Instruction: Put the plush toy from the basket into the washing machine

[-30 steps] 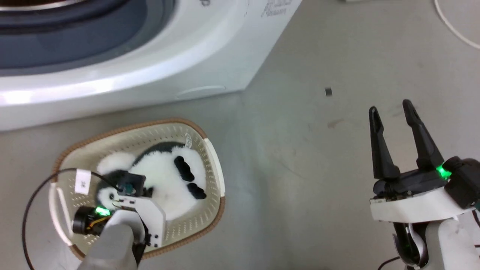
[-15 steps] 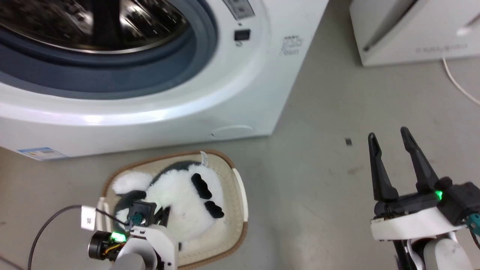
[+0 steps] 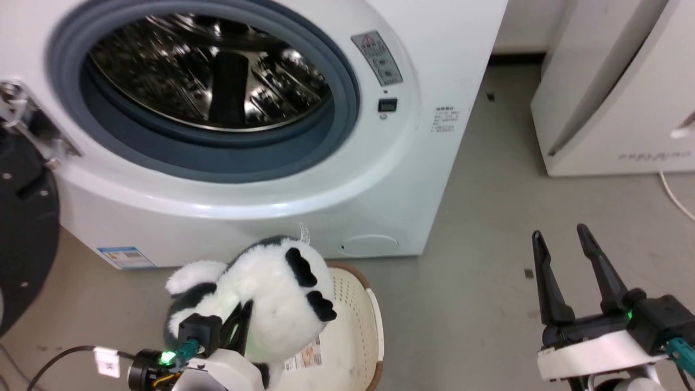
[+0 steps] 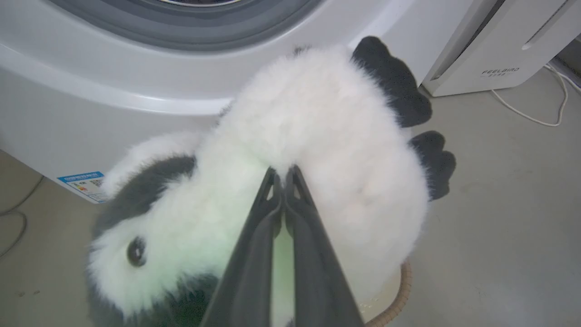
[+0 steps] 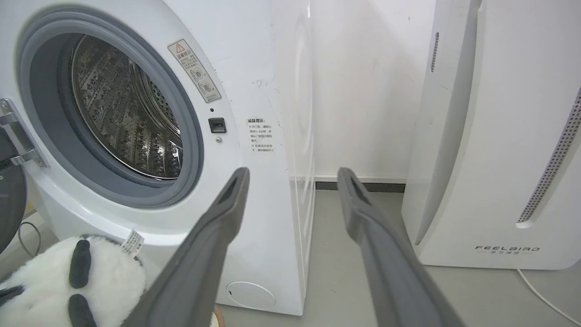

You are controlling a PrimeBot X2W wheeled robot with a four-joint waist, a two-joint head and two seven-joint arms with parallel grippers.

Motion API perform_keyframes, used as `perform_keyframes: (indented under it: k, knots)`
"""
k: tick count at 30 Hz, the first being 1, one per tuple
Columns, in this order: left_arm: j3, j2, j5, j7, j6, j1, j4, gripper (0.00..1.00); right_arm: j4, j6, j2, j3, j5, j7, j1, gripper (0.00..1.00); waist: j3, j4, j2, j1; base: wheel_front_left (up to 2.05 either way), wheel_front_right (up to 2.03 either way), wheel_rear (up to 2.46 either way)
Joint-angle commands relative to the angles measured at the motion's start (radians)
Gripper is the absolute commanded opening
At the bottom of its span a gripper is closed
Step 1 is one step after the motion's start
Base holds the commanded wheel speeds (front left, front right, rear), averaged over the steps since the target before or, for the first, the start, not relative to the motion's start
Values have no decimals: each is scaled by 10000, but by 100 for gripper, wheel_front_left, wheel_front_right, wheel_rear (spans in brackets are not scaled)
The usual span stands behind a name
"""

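The black-and-white plush toy (image 3: pixel 260 304) hangs above the basket (image 3: pixel 358 336), lifted clear of its floor, with my left gripper (image 3: pixel 241 326) shut on its white fur. In the left wrist view the two fingers (image 4: pixel 254 245) pinch the plush toy (image 4: pixel 317 136) at mid-body, just below the washing machine's (image 4: pixel 91 91) front. The washing machine (image 3: pixel 304 136) stands open ahead, its steel drum (image 3: pixel 212 76) showing and its black-framed door (image 3: pixel 24 228) swung to the left. My right gripper (image 3: pixel 562 255) is open over bare floor at the lower right, holding nothing. The right wrist view shows the plush toy (image 5: pixel 68 281) at lower left.
A white slanted appliance lettered FEELBIRD (image 3: pixel 619 87) stands right of the washer, with a white cable (image 3: pixel 673 193) on the floor beside it. Grey floor lies between the basket and my right gripper. A black cable (image 3: pixel 49 361) trails from my left wrist.
The head camera has tilted up, bringing the drum and door into view. My left gripper has risen with the plush toy, lifting it out of the basket. The right gripper stays open.
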Motion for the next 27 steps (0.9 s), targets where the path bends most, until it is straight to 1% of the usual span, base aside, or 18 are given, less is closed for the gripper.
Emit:
perform_keyframes:
  k: [1,9,16,21,27]
  knots:
    - [170,-23,112,-60,-31,153,-551,0,34,-9,9,11,-1,-44,186,100,-317,130,0,1,0,0,0]
    - [901,-104,501,-60,-45,650,-3228,0,-37,-9,9,30,0,-44,387,100,-523,71,0,1,0,0,0]
    - [1438,-120,796,-60,-145,340,-5000,0,-197,-9,9,70,30,-44,245,100,-100,-227,0,1,0,0,0]
    - [1842,97,885,-60,-222,-500,-5543,0,-384,-9,9,114,37,-44,4,100,526,-542,0,1,0,0,0]
    - [2249,615,815,-60,-344,-2052,-5271,0,-676,-9,9,158,170,-44,-446,100,1524,-1060,0,1,0,0,0]
